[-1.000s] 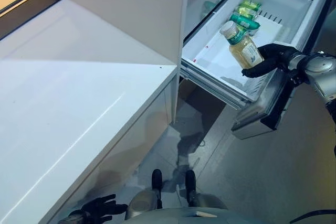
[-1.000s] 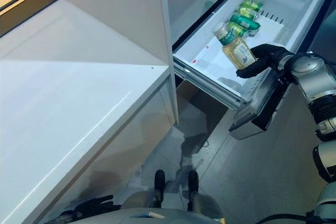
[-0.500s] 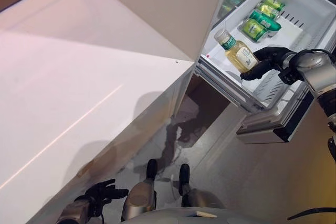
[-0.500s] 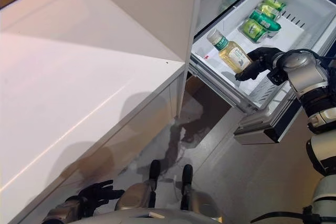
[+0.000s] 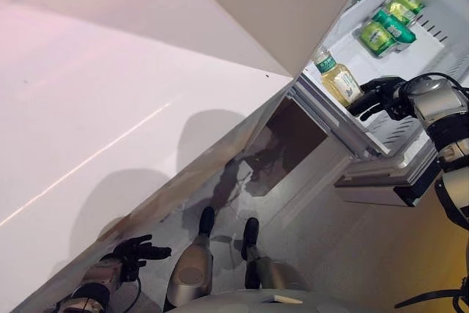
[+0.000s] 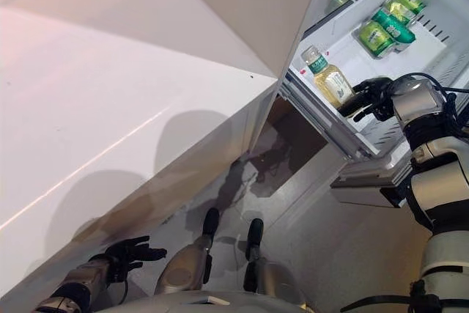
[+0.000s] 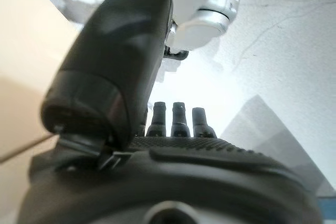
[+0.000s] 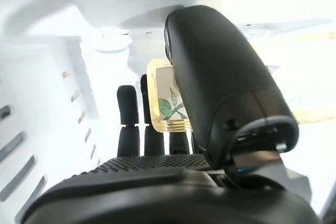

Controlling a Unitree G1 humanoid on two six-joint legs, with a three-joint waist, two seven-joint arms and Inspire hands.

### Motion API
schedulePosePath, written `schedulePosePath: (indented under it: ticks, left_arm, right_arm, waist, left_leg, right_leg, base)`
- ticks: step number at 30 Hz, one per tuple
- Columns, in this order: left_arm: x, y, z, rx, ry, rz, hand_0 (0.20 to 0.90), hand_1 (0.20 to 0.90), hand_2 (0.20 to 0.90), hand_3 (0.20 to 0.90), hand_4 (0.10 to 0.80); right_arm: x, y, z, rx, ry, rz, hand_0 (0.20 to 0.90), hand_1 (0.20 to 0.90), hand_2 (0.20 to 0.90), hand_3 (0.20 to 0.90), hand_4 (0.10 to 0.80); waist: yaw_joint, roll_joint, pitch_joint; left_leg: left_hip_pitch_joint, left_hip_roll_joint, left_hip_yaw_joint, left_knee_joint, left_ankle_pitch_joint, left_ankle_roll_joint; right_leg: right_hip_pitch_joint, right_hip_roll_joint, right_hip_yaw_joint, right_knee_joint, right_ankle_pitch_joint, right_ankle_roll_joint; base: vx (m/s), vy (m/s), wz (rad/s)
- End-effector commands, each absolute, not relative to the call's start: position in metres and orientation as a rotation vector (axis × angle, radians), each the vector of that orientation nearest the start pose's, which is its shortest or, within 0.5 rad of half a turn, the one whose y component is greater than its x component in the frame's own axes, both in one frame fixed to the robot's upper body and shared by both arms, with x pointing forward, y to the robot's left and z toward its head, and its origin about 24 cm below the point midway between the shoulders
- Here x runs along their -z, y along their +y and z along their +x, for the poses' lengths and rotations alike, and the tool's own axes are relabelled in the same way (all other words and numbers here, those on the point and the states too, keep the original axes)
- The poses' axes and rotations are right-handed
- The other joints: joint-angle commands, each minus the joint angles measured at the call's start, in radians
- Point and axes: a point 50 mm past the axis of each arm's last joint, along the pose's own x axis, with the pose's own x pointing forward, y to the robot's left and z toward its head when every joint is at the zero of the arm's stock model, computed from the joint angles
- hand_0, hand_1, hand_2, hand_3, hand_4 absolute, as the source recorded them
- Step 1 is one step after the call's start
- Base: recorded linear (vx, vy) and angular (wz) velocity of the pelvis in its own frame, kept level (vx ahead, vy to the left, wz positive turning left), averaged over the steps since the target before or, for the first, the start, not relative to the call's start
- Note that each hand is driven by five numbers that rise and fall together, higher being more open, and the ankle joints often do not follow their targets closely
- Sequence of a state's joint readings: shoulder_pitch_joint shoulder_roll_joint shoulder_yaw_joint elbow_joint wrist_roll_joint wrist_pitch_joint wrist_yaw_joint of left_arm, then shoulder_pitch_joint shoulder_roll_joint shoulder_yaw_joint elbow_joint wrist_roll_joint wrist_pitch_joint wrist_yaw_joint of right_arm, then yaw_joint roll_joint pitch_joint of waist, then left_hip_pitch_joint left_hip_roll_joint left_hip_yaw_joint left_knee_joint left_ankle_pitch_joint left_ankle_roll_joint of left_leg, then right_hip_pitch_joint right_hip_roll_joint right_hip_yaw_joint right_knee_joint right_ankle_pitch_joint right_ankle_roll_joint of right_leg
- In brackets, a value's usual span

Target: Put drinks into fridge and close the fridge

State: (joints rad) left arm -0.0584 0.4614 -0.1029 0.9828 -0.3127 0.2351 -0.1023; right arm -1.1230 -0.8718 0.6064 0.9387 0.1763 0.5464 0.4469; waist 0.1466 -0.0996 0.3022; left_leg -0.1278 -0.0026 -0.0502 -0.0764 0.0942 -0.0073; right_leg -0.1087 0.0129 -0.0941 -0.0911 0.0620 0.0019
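filling most of the head views, a broad white table (image 5: 110,93) runs along the robot's left side, its front edge slanting down towards the floor (image 5: 315,254). to its right stands the fridge (image 6: 242,5), with a white drawer (image 5: 440,20) pulled out of it and a grey front panel (image 5: 381,188) hanging below the drawer's near end. the drawer's floor is mostly bare and white; slotted vents show along its far wall.

at the far end of the drawer lie green drink cans (image 5: 388,27), side by side and close together.

the right hand (image 6: 370,99) reaches over the drawer's near rim, its fingers and thumb wrapped round the lower part of a bottle (image 5: 337,78) of pale yellow drink with a green-banded label and a light cap. the bottle is tilted, cap pointing away from the hand, and is held above the drawer's near part, well apart from the cans. in the right wrist view the bottle's label (image 8: 170,103) shows between the thumb and the fingers (image 8: 126,114).

the left hand (image 5: 135,251) hangs low beside the table's edge near the floor, fingers relaxed and spread, holding nothing.
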Motion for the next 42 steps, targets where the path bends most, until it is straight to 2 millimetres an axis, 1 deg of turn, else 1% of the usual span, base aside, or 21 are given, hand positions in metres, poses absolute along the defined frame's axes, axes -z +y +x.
schedulePosePath:
  ticks: [1,5,8,17,18,19,20,21,22,24,25,32,42]
  left_arm:
    - [0.114,0.316,0.133,-0.228,1.166,0.158,0.9,0.9,0.9,0.9,0.8]
    - [0.111,0.314,0.141,-0.223,1.141,0.158,0.9,0.9,0.9,0.9,0.8]
    - [0.11,0.313,0.145,-0.219,1.13,0.156,0.9,0.9,0.9,0.9,0.8]
    - [0.106,0.312,0.154,-0.206,1.117,0.165,0.9,0.9,0.9,0.9,0.8]
    - [0.106,0.312,0.154,-0.203,1.116,0.168,0.9,0.9,0.9,0.9,0.8]
    - [0.105,0.312,0.155,-0.201,1.116,0.169,0.9,0.9,0.9,0.9,0.8]
    - [0.105,0.312,0.155,-0.198,1.116,0.172,0.9,0.9,0.9,0.9,0.8]
    - [0.105,0.312,0.155,-0.196,1.116,0.173,0.9,0.9,0.9,0.9,0.8]
    - [0.105,0.312,0.156,-0.194,1.117,0.174,0.9,0.9,0.9,0.9,0.8]
    - [0.105,0.311,0.156,-0.192,1.118,0.179,0.9,0.9,0.9,0.9,0.8]
    - [0.105,0.311,0.156,-0.192,1.119,0.179,0.9,0.9,0.9,0.9,0.8]
    - [0.104,0.312,0.158,-0.185,1.118,0.184,0.9,0.9,0.9,0.9,0.8]
    - [0.105,0.313,0.154,-0.176,1.133,0.194,0.9,0.9,0.9,0.9,0.8]
  right_arm:
    - [-0.267,-0.309,0.381,0.092,0.473,-0.782,0.3,0.3,0.3,0.2,0.1]
    - [-0.264,-0.317,0.378,0.107,0.513,-0.782,0.3,0.3,0.3,0.2,0.1]
    - [-0.257,-0.328,0.374,0.118,0.577,-0.798,0.3,0.3,0.3,0.2,0.1]
    - [-0.246,-0.343,0.367,0.14,0.668,-0.794,0.3,0.3,0.3,0.2,0.1]
    - [-0.245,-0.345,0.366,0.144,0.672,-0.792,0.312,0.312,0.312,0.214,0.114]
    - [-0.245,-0.346,0.366,0.151,0.674,-0.789,0.34,0.34,0.34,0.247,0.147]
    - [-0.244,-0.347,0.365,0.154,0.678,-0.787,0.34,0.34,0.34,0.247,0.147]
    - [-0.243,-0.348,0.365,0.154,0.681,-0.786,0.401,0.401,0.401,0.318,0.218]
    - [-0.243,-0.349,0.364,0.157,0.68,-0.786,0.502,0.502,0.502,0.436,0.336]
    - [-0.241,-0.35,0.364,0.155,0.684,-0.781,0.752,0.752,0.752,0.727,0.627]
    - [-0.24,-0.35,0.364,0.16,0.686,-0.781,0.9,0.9,0.9,0.9,0.8]
    - [-0.24,-0.353,0.363,0.175,0.678,-0.773,0.9,0.9,0.9,0.9,0.8]
    - [-0.241,-0.356,0.363,0.225,0.639,-0.767,0.9,0.9,0.9,0.9,0.8]
  waist:
    - [0.009,0.005,-0.019]
    - [0.014,0.012,0.0]
    - [0.018,0.018,0.006]
    - [0.027,0.023,0.011]
    - [0.029,0.023,0.011]
    - [0.03,0.024,0.012]
    - [0.031,0.024,0.011]
    - [0.032,0.024,0.01]
    - [0.033,0.024,0.01]
    - [0.035,0.023,0.008]
    - [0.036,0.023,0.007]
    - [0.039,0.024,0.001]
    - [0.04,0.02,-0.014]
  left_leg:
    - [-0.07,-0.019,-0.001,0.026,-0.042,-0.006]
    - [-0.096,-0.021,-0.009,0.032,-0.038,-0.007]
    - [-0.111,-0.025,-0.013,0.034,-0.035,-0.008]
    - [-0.131,-0.03,-0.013,0.039,-0.032,-0.008]
    - [-0.132,-0.031,-0.013,0.04,-0.033,-0.008]
    - [-0.133,-0.031,-0.014,0.041,-0.032,-0.008]
    - [-0.134,-0.032,-0.014,0.042,-0.033,-0.008]
    - [-0.134,-0.033,-0.015,0.042,-0.033,-0.008]
    - [-0.134,-0.033,-0.015,0.042,-0.033,-0.008]
    - [-0.134,-0.034,-0.015,0.044,-0.034,-0.007]
    - [-0.135,-0.034,-0.016,0.045,-0.034,-0.007]
    - [-0.138,-0.034,-0.015,0.049,-0.035,-0.006]
    - [-0.122,-0.031,-0.008,0.045,-0.038,-0.005]
  right_leg:
    - [-0.053,0.023,-0.004,0.057,-0.009,0.044]
    - [-0.075,0.021,-0.008,0.065,-0.011,0.043]
    - [-0.09,0.018,-0.015,0.07,-0.013,0.043]
    - [-0.106,0.014,-0.023,0.076,-0.014,0.044]
    - [-0.108,0.013,-0.025,0.077,-0.014,0.044]
    - [-0.109,0.013,-0.026,0.078,-0.014,0.044]
    - [-0.109,0.012,-0.027,0.078,-0.014,0.044]
    - [-0.109,0.012,-0.027,0.077,-0.014,0.044]
    - [-0.109,0.012,-0.027,0.077,-0.014,0.044]
    - [-0.108,0.012,-0.028,0.078,-0.014,0.045]
    - [-0.108,0.012,-0.029,0.079,-0.014,0.045]
    - [-0.112,0.012,-0.028,0.081,-0.014,0.046]
    - [-0.1,0.013,-0.027,0.077,-0.013,0.048]
  base:
    - [-0.043,-0.021,0.01]
    - [-0.043,-0.013,0.05]
    - [-0.016,-0.003,0.03]
    - [-0.006,0.002,0.03]
    - [0.0,0.0,0.0]
    - [0.0,0.0,0.0]
    - [0.0,0.0,0.0]
    - [0.0,0.0,0.0]
    - [0.0,0.0,0.0]
    - [0.0,0.0,0.0]
    - [0.0,0.0,0.0]
    - [0.0,0.0,0.0]
    - [0.0,0.0,0.0]
